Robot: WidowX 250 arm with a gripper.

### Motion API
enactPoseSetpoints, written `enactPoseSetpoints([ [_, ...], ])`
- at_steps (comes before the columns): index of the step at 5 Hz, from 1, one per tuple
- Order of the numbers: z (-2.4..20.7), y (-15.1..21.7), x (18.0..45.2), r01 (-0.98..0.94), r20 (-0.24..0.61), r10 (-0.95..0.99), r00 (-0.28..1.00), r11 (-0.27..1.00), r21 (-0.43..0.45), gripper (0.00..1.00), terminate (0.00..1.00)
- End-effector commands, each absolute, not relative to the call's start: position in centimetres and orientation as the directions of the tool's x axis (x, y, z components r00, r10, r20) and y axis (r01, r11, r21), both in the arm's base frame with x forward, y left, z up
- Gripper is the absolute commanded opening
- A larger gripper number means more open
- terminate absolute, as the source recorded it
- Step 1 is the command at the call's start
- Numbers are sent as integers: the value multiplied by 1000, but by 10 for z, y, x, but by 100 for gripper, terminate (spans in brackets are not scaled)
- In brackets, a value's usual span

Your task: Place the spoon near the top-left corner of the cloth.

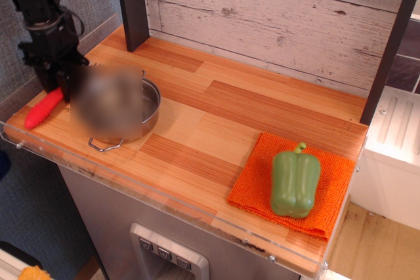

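The spoon's red ribbed handle lies at the far left edge of the counter, left of the steel pot. Its pronged head is hidden except for the tips. My gripper stands right over the upper end of the handle, with the dark fingers down around it. The fingers blend into the arm, so I cannot tell whether they are closed on the spoon. The orange cloth lies at the front right of the counter, far from the gripper. A green bell pepper lies on it.
The pot is partly covered by a blurred patch. A dark post stands at the back left against the whitewashed plank wall. The counter has a clear plastic lip along its front edge.
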State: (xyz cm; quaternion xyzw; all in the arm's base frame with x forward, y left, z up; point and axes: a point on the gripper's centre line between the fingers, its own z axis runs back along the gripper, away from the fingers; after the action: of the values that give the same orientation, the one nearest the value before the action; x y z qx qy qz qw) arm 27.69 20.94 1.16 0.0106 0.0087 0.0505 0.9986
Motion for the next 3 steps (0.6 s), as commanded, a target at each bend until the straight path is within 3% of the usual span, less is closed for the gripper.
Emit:
enactPoseSetpoints([
  [1,120,169,259,-350,215,315,924,925,149,0,0],
  [2,168,123,284,-316,258,289,922,946,71,0,0],
  [3,126,76,329,-219,180,216,960,976,-2,0,0],
])
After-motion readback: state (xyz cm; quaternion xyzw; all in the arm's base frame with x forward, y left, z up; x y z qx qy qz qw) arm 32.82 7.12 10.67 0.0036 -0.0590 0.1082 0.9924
